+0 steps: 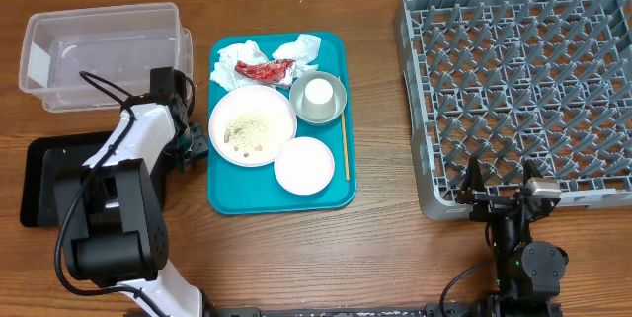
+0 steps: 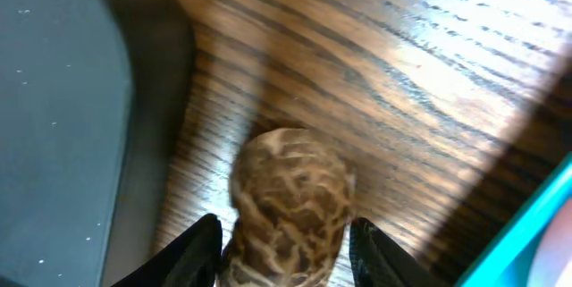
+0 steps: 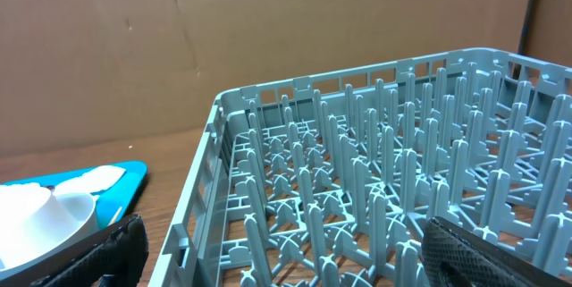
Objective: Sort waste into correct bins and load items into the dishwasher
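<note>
Brown food lump [image 2: 288,202] lies on wood between the left gripper's [image 2: 286,238] fingers; whether it is clamped, I cannot tell. Black tray [image 2: 54,126] flanks one finger, teal tray [image 2: 529,224] the other. Right gripper [image 1: 502,181] gapes beside the dish rack [image 3: 313,83].

Nothing legible is showing in any of the three views. A white patch [image 1: 38,61] is sitting on the left wall of the tub [image 1: 99,11], but it is appearing too small to tell whether it is carrying any print.
</note>
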You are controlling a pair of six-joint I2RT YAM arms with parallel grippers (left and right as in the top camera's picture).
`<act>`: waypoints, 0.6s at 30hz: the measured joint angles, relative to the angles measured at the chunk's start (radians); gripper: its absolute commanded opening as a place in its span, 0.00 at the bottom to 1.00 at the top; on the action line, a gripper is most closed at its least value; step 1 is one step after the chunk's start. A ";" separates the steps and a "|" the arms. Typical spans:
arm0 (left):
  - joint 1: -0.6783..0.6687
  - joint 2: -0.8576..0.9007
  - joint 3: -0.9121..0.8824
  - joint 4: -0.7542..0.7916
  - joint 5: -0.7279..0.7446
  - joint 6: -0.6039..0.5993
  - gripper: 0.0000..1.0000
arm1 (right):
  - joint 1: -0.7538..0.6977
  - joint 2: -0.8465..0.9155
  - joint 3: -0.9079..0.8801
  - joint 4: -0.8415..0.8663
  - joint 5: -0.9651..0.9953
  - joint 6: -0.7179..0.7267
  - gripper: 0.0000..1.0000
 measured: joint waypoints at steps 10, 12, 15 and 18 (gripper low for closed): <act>0.000 0.000 -0.016 0.023 0.012 0.000 0.50 | 0.000 0.000 0.000 0.000 0.000 0.000 1.00; 0.000 -0.003 -0.031 0.047 0.015 -0.003 0.50 | 0.000 0.000 0.000 0.000 0.000 0.001 1.00; 0.000 -0.010 -0.042 0.066 0.019 -0.003 0.44 | 0.000 0.000 0.000 0.000 0.000 0.000 1.00; 0.000 -0.010 -0.044 0.074 0.028 -0.005 0.33 | 0.000 0.000 0.000 0.000 0.000 0.000 1.00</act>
